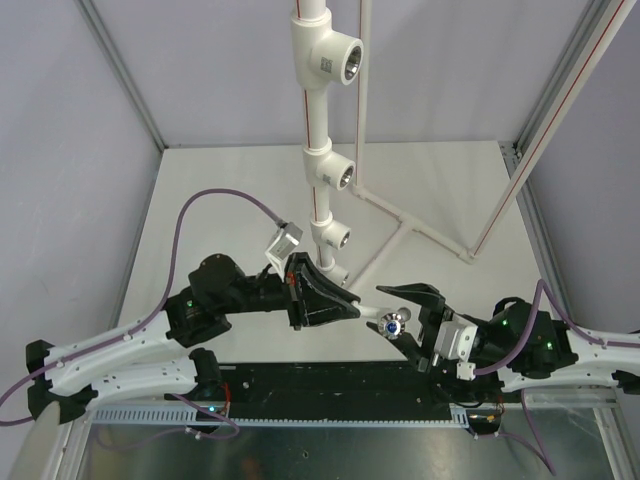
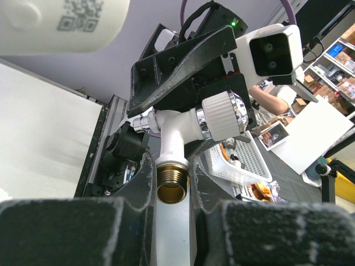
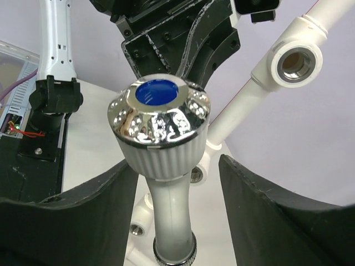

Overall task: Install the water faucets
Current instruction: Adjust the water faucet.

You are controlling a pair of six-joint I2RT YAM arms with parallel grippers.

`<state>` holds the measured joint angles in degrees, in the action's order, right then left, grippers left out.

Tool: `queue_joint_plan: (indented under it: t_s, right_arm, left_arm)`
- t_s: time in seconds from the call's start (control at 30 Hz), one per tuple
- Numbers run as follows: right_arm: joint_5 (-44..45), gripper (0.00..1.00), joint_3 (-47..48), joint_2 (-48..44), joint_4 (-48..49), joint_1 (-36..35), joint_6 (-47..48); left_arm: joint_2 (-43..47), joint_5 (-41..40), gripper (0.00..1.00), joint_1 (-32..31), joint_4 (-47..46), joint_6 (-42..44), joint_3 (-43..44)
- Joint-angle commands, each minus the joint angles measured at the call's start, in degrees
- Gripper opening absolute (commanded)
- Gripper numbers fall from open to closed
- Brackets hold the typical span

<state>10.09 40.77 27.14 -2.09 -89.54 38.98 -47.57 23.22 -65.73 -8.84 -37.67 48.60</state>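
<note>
Top external view puts the faucet (image 1: 392,322) low in the middle, over the near part of the table (image 1: 220,190), between the two grippers. We see its knob (image 3: 158,119), chrome-rimmed with a blue centre, facing the right wrist camera. Its brass thread (image 2: 171,184) points toward the left wrist camera.

The left gripper (image 1: 352,310) comes in from 9 o'clock of the faucet. Its fingers (image 2: 143,188) are clamped tight on the brass thread, so it has the faucet.

The right gripper (image 1: 402,320) comes in from 3 o'clock, and its fingers (image 3: 266,210) stand apart on either side of the knob. On one side we see a clear gap. On the other, the finger may be brushing the ribbed rim, though we cannot be sure from this angle. It has hold of nothing.

At 12 o'clock of the faucet the white pipe (image 1: 318,120) rises, carrying sockets (image 1: 345,62) whose metal-threaded holes face roughly 3 o'clock. The lowest socket we can make out sits just beyond the left gripper, at about 11 o'clock of the faucet.
</note>
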Motion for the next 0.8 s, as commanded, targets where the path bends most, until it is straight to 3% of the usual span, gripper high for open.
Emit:
queue_joint_plan:
  t_s: [0.0, 0.3, 0.53, 0.77]
  right_arm:
    - [0.5, 0.64, -0.6, -0.5, 1.4, -0.4, -0.8]
    - [-0.8, 0.56, -0.8, 1.8, 7.2, -0.4, 0.9]
    - [-2.0, 0.44, -0.8, 3.8, 10.5, -0.4, 1.1]
    - [-2.8, 0.44, -0.3, 5.0, 11.5, -0.4, 1.4]
  left_arm:
    - [1.1, 1.7, 0.0, -0.4, -4.5, -1.7, 1.2]
    - [0.6, 3.4, 0.0, -0.4, -6.6, -2.9, 1.0]
    - [-0.3, 4.2, 0.0, -0.6, -7.3, -3.2, 0.9]
    - [-0.9, 4.5, 0.0, -0.8, -7.7, -3.3, 0.4]
